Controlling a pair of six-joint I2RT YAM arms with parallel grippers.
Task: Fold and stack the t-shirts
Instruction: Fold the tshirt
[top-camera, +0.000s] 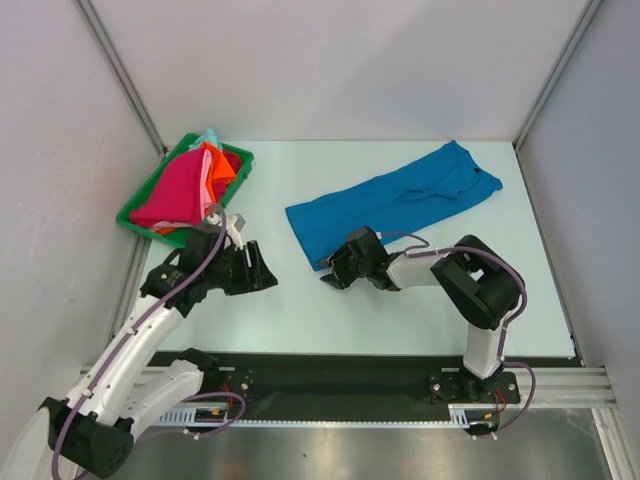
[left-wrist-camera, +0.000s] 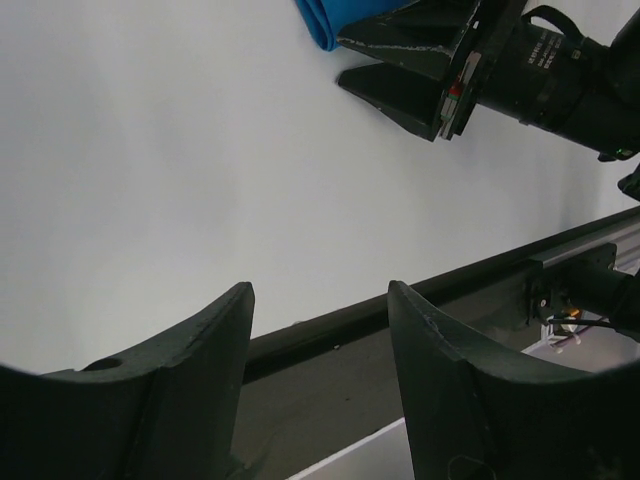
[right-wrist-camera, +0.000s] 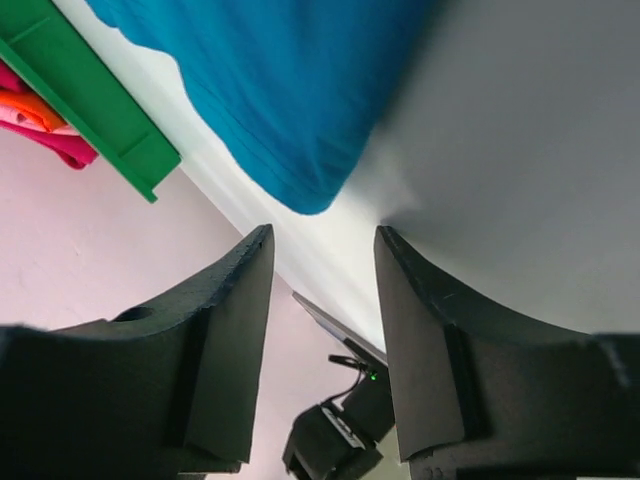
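Note:
A large bright blue t-shirt (top-camera: 400, 195), folded into a long strip, lies diagonally across the middle of the table. My right gripper (top-camera: 335, 272) sits low at the strip's near left corner, open, its fingers just short of the blue cloth (right-wrist-camera: 290, 90) and nothing between them (right-wrist-camera: 325, 235). My left gripper (top-camera: 262, 270) hovers left of it, open and empty (left-wrist-camera: 320, 292), facing the right gripper (left-wrist-camera: 400, 70). The blue corner (left-wrist-camera: 325, 20) shows at the top of the left wrist view. The magenta (top-camera: 175, 190), orange (top-camera: 218, 165), pale pink and mint t-shirts lie piled in the tray.
The green plastic tray (top-camera: 130, 215) stands at the back left corner, also seen in the right wrist view (right-wrist-camera: 90, 100). Grey walls close off the left, back and right. A black rail (top-camera: 350, 365) with the arm bases runs along the near edge.

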